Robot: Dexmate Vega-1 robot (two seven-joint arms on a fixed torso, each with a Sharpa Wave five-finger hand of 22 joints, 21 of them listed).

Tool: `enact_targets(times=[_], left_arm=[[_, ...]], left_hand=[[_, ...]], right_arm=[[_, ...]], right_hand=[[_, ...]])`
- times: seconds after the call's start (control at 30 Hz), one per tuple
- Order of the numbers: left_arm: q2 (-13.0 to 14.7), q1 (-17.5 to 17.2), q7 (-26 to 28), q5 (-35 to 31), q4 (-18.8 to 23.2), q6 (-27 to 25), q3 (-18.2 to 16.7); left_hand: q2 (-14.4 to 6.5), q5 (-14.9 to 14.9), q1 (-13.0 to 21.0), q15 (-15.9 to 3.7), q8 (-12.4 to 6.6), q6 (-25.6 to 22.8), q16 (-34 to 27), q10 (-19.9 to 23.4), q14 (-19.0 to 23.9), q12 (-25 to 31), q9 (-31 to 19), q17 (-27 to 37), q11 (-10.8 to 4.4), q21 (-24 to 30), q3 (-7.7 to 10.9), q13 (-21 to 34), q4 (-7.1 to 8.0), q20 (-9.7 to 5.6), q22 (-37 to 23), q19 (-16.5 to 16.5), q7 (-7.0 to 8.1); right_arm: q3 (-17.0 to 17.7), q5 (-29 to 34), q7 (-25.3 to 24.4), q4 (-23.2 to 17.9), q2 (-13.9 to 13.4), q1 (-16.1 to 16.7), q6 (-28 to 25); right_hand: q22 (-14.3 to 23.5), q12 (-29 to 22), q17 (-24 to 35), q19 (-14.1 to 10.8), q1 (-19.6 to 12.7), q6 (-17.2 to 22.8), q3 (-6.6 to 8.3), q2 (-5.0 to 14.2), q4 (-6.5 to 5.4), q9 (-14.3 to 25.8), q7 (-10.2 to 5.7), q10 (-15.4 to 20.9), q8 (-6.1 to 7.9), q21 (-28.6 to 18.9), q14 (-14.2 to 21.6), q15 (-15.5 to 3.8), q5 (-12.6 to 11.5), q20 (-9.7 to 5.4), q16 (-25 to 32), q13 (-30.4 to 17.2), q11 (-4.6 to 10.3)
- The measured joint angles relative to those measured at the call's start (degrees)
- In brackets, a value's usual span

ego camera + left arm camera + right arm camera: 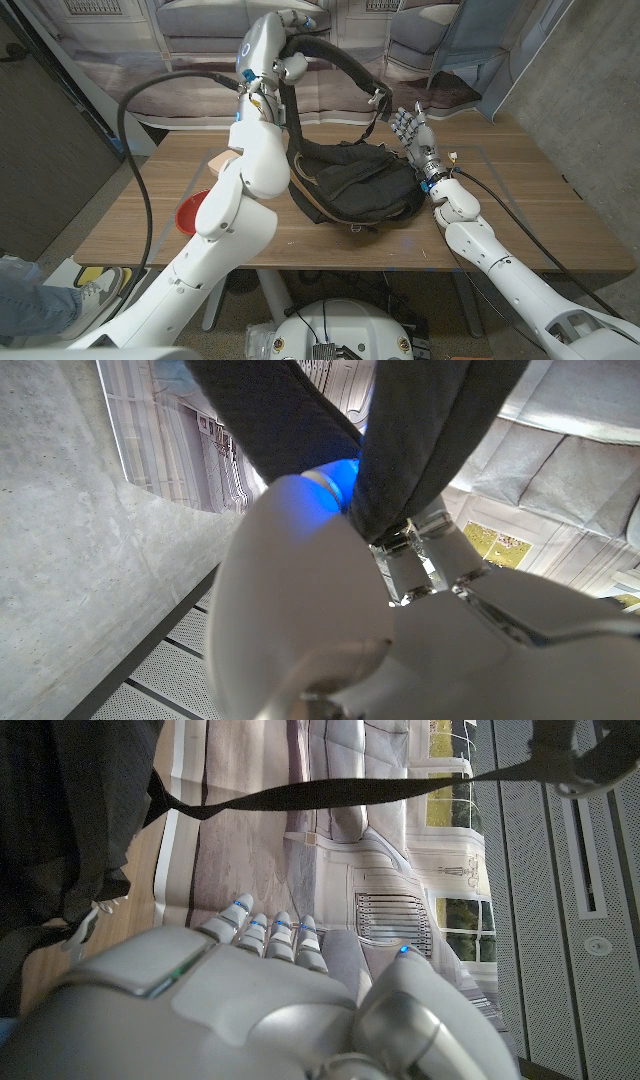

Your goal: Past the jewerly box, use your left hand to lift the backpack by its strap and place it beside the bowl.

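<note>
While strap-gripping, left robot hand (291, 67) under padded black strap (335, 58); slumped fabric backpack (350, 185); right robot hand (412, 130) splayed, empty.

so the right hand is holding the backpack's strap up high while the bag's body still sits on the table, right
Not quite: it is the left hand that holds the strap up, as the head view shows. The right hand stands beside the backpack with its fingers apart, holding nothing. The rest stands: the strap is raised high and the bag's body sits on the table.
</note>
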State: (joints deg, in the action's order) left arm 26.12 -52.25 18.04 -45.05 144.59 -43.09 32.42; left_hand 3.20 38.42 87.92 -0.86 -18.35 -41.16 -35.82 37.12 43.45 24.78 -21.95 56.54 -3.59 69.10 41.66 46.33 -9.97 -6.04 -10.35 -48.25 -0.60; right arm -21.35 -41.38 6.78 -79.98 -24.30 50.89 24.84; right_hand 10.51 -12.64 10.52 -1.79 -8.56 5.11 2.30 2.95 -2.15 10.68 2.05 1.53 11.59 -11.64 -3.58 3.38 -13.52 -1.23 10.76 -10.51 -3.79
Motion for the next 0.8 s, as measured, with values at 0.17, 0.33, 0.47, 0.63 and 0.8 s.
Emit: enact_targets(times=[0.17,0.33,0.47,0.63,0.8], left_arm=[[-0.3,1.9,-1.4,-0.7,0.0,-1.5,0.6],[-0.7,4.3,-3.0,-1.5,-0.5,-3.3,1.6],[-1.2,6.1,-4.2,-2.1,-1.0,-4.5,2.3],[-1.8,8.6,-5.8,-3.3,-1.7,-6.6,3.5],[-2.5,11.2,-7.2,-4.3,-2.5,-8.3,4.8]], left_hand=[[0.0,0.0,0.0,0.0,0.0,0.0,0.0,0.0,0.0,0.0,0.0,0.0,0.0,0.2,0.0,0.0,0.0,0.01,0.0,0.0,0.0],[0.0,0.0,0.0,-0.01,0.4,0.0,0.0,0.0,0.0,-0.2,0.0,0.0,0.0,0.2,0.0,0.0,0.0,0.11,0.0,0.1,0.0],[0.0,0.0,0.0,-0.01,0.4,0.0,0.0,0.0,0.0,-0.2,0.0,0.0,0.0,0.2,0.14,0.2,-0.14,0.11,0.0,0.1,0.0],[0.0,0.0,0.0,-0.01,0.4,0.0,0.0,0.0,0.0,-0.5,-0.1,0.1,0.0,0.7,0.24,0.3,-0.24,0.3,0.0,0.3,0.0],[0.0,0.0,0.0,-0.02,0.4,0.0,0.1,0.0,0.0,-0.5,-0.3,0.3,0.0,0.7,0.24,0.3,-0.24,0.32,0.0,0.3,0.0]], right_arm=[[0.0,0.0,0.0,0.2,0.2,-0.2,0.1],[0.0,0.0,-0.1,0.4,0.3,-0.3,0.1],[0.0,-0.1,-0.1,0.6,0.4,-0.3,0.2],[0.2,-0.4,0.1,0.9,0.5,-0.3,0.5],[0.4,-0.7,0.4,1.2,0.6,-0.2,0.7]], right_hand=[[0.0,0.0,0.0,0.0,0.0,0.0,0.0,0.0,0.0,0.0,0.0,0.0,0.0,0.0,0.0,0.0,0.0,0.0,0.0,0.0,0.0],[0.0,0.0,0.0,0.0,0.0,0.0,0.0,0.0,0.0,0.0,0.0,0.0,0.0,0.0,0.0,0.0,0.0,0.0,0.0,0.0,0.0],[0.0,0.0,0.0,0.0,0.0,0.0,0.0,0.0,0.0,0.0,0.0,0.1,0.0,0.0,0.0,0.0,0.0,0.0,0.0,0.0,-0.12],[0.0,0.0,0.0,0.0,0.0,0.0,0.0,0.0,0.0,0.0,0.0,0.1,0.0,0.0,0.0,0.0,0.0,0.0,0.0,0.0,-0.12],[0.0,0.0,0.0,0.0,0.0,0.0,0.0,0.0,0.0,0.0,0.0,0.3,0.0,0.0,0.0,0.0,0.0,0.0,0.0,0.0,-0.32]])
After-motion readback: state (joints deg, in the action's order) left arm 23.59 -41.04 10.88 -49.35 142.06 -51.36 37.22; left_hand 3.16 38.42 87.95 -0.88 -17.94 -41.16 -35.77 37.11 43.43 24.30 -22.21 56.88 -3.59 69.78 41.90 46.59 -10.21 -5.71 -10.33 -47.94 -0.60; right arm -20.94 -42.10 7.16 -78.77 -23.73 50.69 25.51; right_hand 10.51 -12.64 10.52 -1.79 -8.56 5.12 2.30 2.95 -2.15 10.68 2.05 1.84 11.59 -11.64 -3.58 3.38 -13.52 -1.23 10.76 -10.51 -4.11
